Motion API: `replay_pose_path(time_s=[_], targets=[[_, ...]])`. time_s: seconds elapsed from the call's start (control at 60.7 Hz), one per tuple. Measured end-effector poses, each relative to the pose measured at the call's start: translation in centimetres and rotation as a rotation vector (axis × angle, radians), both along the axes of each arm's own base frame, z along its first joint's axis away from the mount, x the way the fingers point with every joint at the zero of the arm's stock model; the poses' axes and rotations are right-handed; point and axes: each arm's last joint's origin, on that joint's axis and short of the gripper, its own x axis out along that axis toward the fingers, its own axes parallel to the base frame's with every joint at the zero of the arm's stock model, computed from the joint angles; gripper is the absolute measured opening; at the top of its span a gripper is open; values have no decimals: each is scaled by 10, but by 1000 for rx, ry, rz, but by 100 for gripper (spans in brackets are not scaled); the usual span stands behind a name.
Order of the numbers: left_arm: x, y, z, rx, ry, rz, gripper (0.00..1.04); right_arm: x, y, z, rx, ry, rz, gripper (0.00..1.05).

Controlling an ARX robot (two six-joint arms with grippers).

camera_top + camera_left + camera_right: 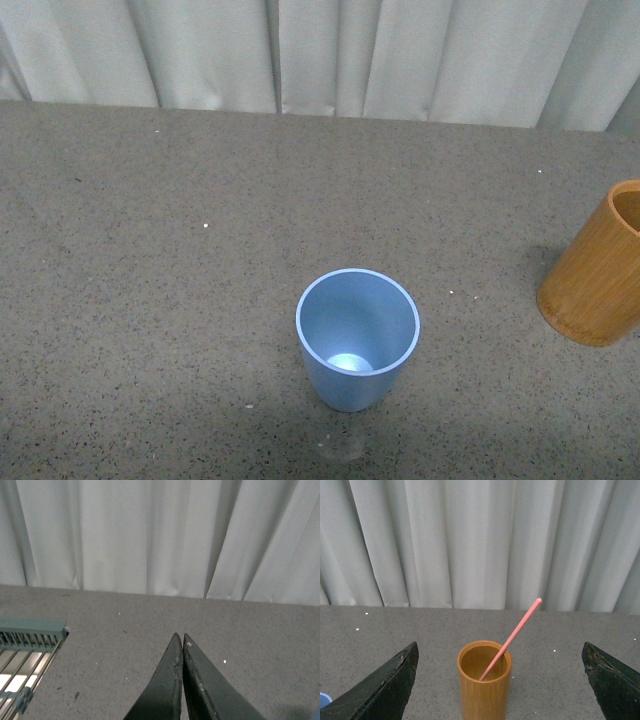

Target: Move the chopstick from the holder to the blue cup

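Chopstick [510, 640] leans in the holder [484, 690], well apart from the empty blue cup [357, 340]; right fingers [390, 685] gape wide facing it, left fingers [167, 685] pressed together, so grasping likely comes next, needing a forward reach.

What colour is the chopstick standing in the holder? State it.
Salmon pink, clearest in the right wrist view, where the chopstick leans in the holder.
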Motion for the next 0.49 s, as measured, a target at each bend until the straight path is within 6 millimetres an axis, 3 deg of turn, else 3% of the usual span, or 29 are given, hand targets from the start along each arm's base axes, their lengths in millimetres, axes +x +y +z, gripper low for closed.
replay_pose_path(time_s=[0.231,0.28,0.346,0.412,0.494], targets=[[0,0,0,-1,0,-4,5,0,0,0,0,0,-4,95],[0,0,0,0,0,-3,19,0,0,0,0,0,-4,95],[0,0,0,0,0,-3,29,0,0,0,9,5,-9,95],[0,0,0,0,-1,0,47,7,-6,2,215,102,-137,95],[0,0,0,0,-1,-3,62,23,-15,10,370,96,-197,95]])
